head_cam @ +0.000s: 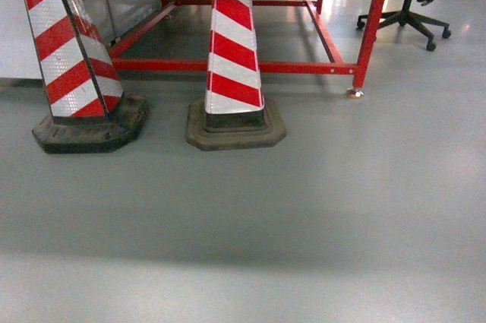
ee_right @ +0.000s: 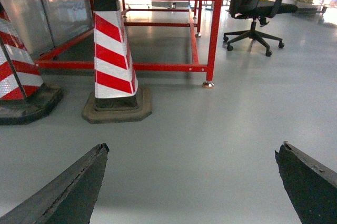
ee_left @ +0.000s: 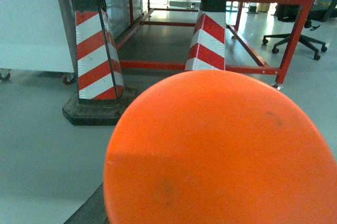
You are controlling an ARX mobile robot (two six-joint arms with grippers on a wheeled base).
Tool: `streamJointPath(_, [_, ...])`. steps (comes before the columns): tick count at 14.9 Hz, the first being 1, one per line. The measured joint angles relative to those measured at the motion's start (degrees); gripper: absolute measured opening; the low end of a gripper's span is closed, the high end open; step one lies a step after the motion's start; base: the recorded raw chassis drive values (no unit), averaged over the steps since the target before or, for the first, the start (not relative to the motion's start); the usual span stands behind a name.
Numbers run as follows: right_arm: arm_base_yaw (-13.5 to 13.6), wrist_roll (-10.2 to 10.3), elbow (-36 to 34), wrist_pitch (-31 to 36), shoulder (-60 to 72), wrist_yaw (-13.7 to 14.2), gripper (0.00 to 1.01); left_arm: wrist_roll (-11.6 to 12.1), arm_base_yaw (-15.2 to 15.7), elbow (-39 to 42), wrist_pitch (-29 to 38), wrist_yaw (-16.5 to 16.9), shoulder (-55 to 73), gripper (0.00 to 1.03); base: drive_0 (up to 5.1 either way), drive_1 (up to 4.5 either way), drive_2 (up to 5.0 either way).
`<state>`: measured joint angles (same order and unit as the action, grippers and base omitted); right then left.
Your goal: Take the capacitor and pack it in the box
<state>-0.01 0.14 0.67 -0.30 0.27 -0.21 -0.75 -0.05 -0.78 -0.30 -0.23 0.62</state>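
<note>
The bright orange round-ended capacitor (ee_left: 218, 150) fills the left wrist view, right up against the lens in the left claw, whose grip I cannot make out. The right claw (ee_right: 192, 182) gapes wide over bare grey floor (head_cam: 304, 216). Beyond stand two red-and-white striped cones (head_cam: 234, 57), a red steel frame (head_cam: 372, 26) and a black office chair (ee_right: 255, 8).
</note>
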Motion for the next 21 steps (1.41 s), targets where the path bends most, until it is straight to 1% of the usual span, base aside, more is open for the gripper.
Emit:
streamJointPath(2, [0.0, 0.0, 0.0, 0.11, 0.0, 0.02, 0.98, 0.0, -0.02, 0.0, 0.0, 0.09, 0.0, 0.44, 0.0, 0.0, 0.0])
streamJointPath(9, [0.0, 0.0, 0.0, 0.04, 0.0, 0.11, 0.98, 0.0, 0.0, 0.0, -0.02, 0.15, 0.0, 0.44, 2.9, 2.09, -4.9])
streamJointPath(21, [0.0, 0.0, 0.0, 0.0, 0.0, 0.22, 0.98, 0.0, 0.0, 0.0, -0.15, 0.24, 0.0, 0.44, 0.1, 3.91, -3.7])
